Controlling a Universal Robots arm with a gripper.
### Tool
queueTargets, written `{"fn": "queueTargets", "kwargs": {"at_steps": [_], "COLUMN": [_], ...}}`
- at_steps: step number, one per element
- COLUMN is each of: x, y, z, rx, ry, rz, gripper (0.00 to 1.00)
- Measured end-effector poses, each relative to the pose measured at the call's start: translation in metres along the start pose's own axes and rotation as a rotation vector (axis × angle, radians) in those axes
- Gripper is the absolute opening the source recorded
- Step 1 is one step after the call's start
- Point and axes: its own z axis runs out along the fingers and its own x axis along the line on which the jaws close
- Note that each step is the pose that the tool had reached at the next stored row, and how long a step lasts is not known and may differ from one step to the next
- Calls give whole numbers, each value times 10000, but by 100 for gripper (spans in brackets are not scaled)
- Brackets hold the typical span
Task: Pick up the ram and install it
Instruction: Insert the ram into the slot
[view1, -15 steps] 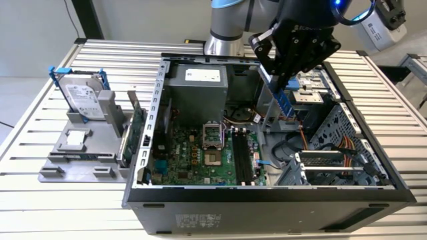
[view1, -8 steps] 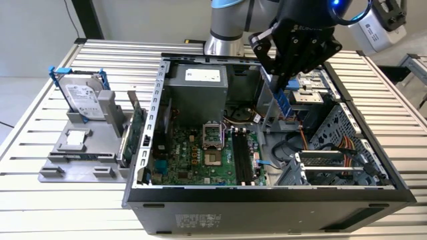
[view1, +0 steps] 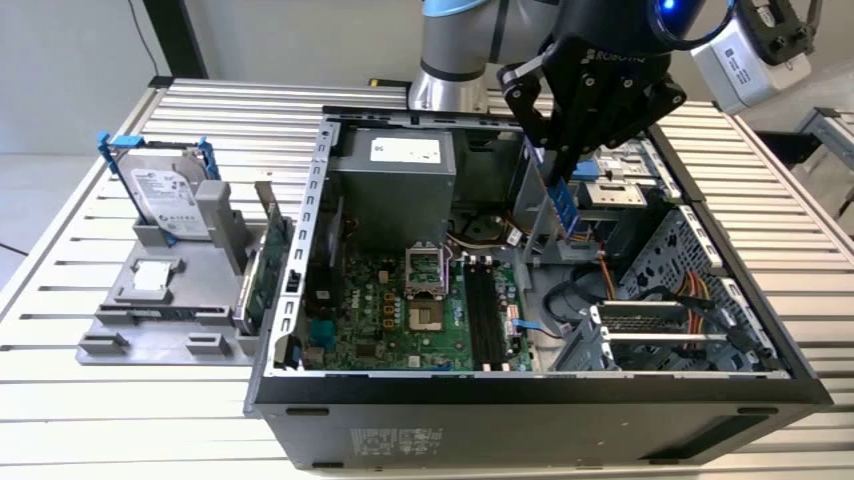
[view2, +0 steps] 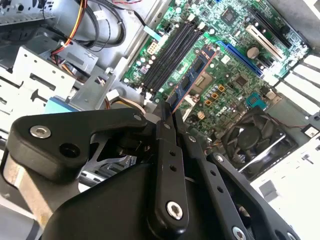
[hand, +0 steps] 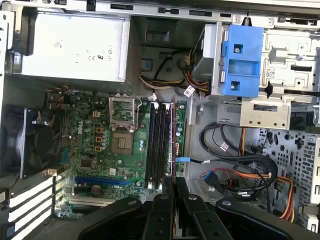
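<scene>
Ram (view1: 569, 208) clamped, top hidden between jaws.

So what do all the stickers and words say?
Power supply label: too small to read.
Hard drive label: too small to read.
Case sticker: too small to read.
Ram in the gripper: no readable print.

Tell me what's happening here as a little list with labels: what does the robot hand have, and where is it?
Gripper: gripper shut on the ram
Ram place: held above the circuit board inside the open computer case, not yet in a slot
Slots: long black slots, look empty
Beside the case: hard drive and green card, on the exterior view's left
</scene>
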Motion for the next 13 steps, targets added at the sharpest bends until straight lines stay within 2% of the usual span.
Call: {"fn": "queueTargets", "kwargs": {"at_steps": [9, 13], "x": [0, 0], "y": [-1, -1], "z": [0, 0], "rx": [-2, -3], "ry": [-21, -25], "rz": [537, 643], "gripper": [0, 0]}}
